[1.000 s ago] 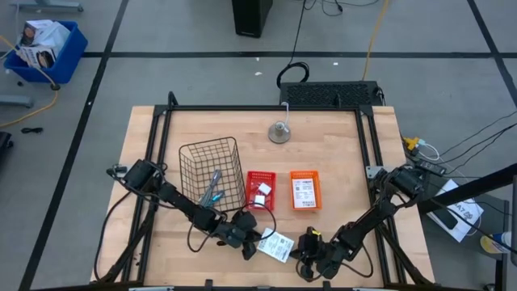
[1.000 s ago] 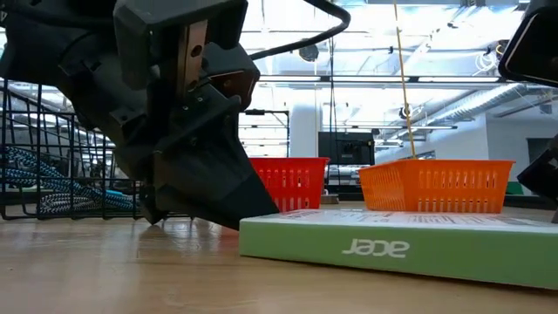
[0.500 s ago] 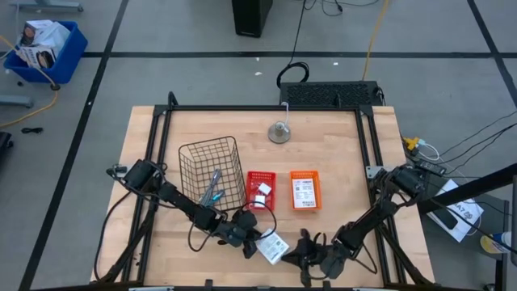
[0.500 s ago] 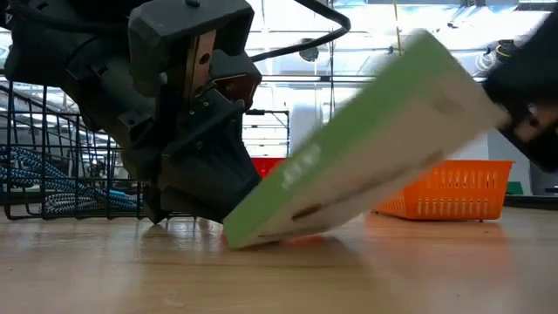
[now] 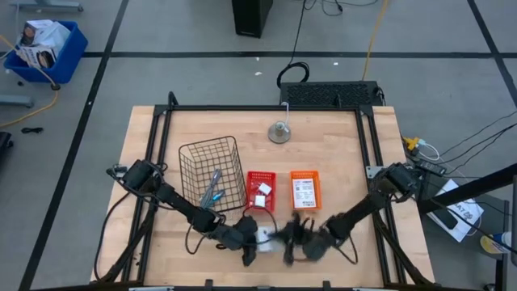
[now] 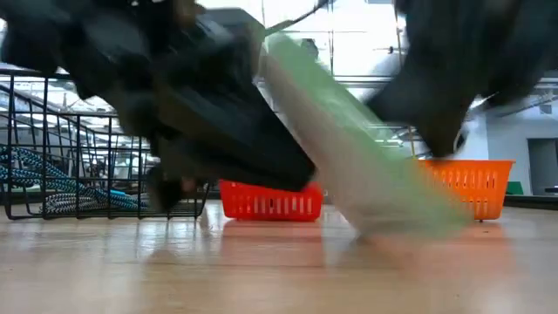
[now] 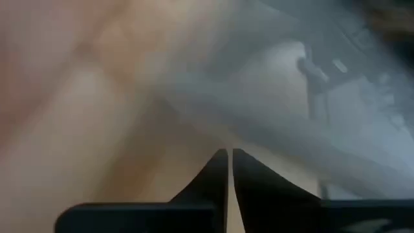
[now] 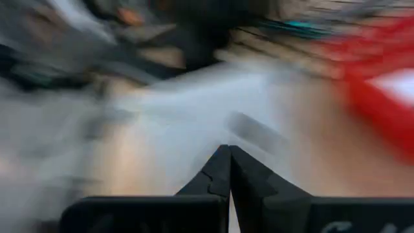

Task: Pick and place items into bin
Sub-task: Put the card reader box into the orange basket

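Note:
The flat white packet point(image 5: 265, 235) with a green edge stands steeply tilted point(image 6: 349, 131) between my two grippers near the table's near edge. Its lower end rests on the wood point(image 6: 397, 225) and its upper end leans toward my left gripper point(image 5: 249, 242). That gripper is shut point(image 7: 228, 169) on the packet's left. My right gripper point(image 5: 288, 241) is shut point(image 8: 228, 165) on the packet's right. The blue-and-grey braided cable lies in the wire basket. The tiny white block point(image 5: 263, 191) lies in the red bin. My left gripper stands against the packet's left side with shut fingers, low over the table; the packet's upper end point(image 6: 275, 48) leans toward it, and blur hides the exact place of contact. My right gripper meets the packet's right side point(image 5: 277, 236) with shut fingers, coming level from the table's right. Blur hides which part the fingers touch.
A wire basket point(image 5: 212, 153) stands left of centre. To its right are a red bin point(image 5: 260, 176) and an orange bin point(image 5: 304, 175) holding a white printed thing. A small metal object point(image 5: 279, 132) sits toward the far edge. Bare wood lies right of the bins.
My right gripper has risen a little and moved slightly away from the near edge, close by my left gripper. The packet lay flat; it has been tipped up, with its upper end by my left gripper and its lower end to the right, and it now stands steeply tilted.

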